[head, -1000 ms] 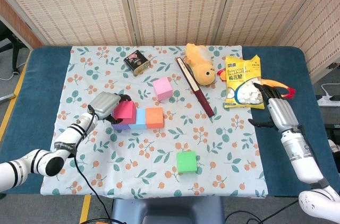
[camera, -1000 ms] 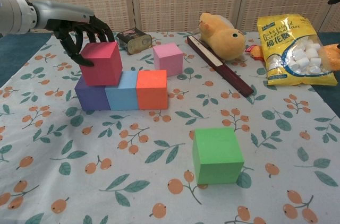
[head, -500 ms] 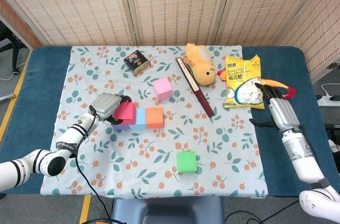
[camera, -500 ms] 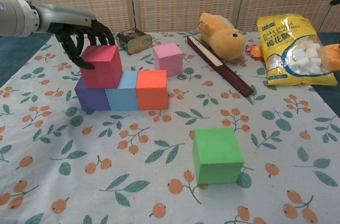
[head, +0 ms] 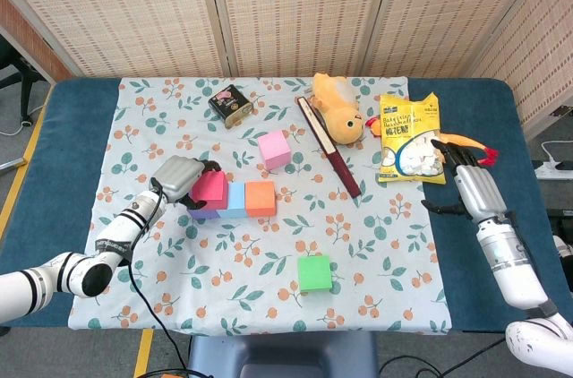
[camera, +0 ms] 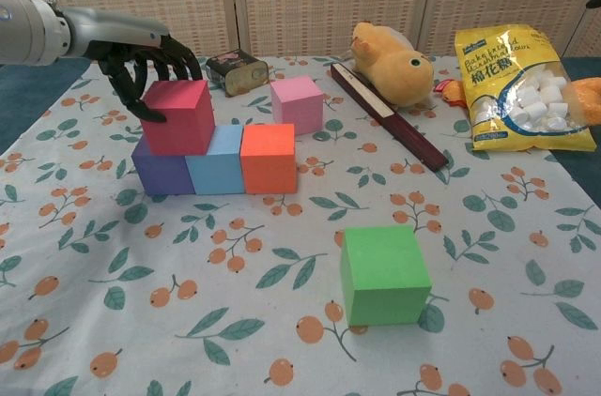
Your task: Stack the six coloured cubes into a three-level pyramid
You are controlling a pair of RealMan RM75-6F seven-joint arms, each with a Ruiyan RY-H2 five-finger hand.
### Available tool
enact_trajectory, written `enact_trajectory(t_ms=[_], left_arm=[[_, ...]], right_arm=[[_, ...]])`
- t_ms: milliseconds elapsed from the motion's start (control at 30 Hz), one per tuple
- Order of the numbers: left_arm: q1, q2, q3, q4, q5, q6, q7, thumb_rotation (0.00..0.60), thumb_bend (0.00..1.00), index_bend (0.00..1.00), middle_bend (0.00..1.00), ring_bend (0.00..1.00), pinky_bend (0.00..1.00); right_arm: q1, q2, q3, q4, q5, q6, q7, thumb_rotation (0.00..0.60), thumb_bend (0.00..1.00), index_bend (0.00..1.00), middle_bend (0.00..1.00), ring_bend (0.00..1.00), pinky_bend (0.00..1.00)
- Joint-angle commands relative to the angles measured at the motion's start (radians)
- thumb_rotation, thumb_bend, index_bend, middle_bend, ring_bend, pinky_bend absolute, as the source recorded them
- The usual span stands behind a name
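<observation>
A blue-topped table carries a floral tablecloth. Beside the left hand, on the cloth, a purple cube, a light blue cube and an orange cube sit touching in a row. Just beyond the row, away from that hand's arm, stands a pink cube; a green cube sits well apart on the near side. Farther from the left hand lie a small dark tin, a dark red folded fan and a yellow plush duck. Just beside the right hand lies a yellow marshmallow bag.
</observation>
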Motion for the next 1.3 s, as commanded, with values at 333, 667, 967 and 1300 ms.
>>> enact_trajectory(t_ms=[333,667,967,1300], left_arm=[[-0.013,-0.002,0.014,0.001,-0.025,-0.001,0.012,0.6,0.31,0.38,0.34,0.39,0.45],[-0.02,-0.01,0.027,-0.005,-0.051,0.017,0.033,0.6,0.31,0.28,0.25,0.34,0.46],[-0.026,-0.012,0.035,-0.016,-0.062,0.044,0.063,0.6,0.31,0.27,0.23,0.33,0.46],[-0.021,-0.021,0.028,-0.022,-0.07,0.081,0.074,0.6,0.3,0.4,0.35,0.4,0.44]], right_arm=[[-0.001,-0.003,0.001,0.009,-0.004,-0.002,0.008,0.6,0.0,0.0,0.08,0.0,0.02],[-0.005,-0.003,-0.001,0.017,-0.013,-0.002,0.023,0.6,0.0,0.0,0.08,0.0,0.02],[-0.007,-0.003,-0.002,0.022,-0.018,-0.003,0.03,0.6,0.0,0.0,0.08,0.0,0.02],[-0.008,-0.001,-0.001,0.022,-0.019,-0.004,0.033,0.6,0.0,0.0,0.08,0.0,0.02]])
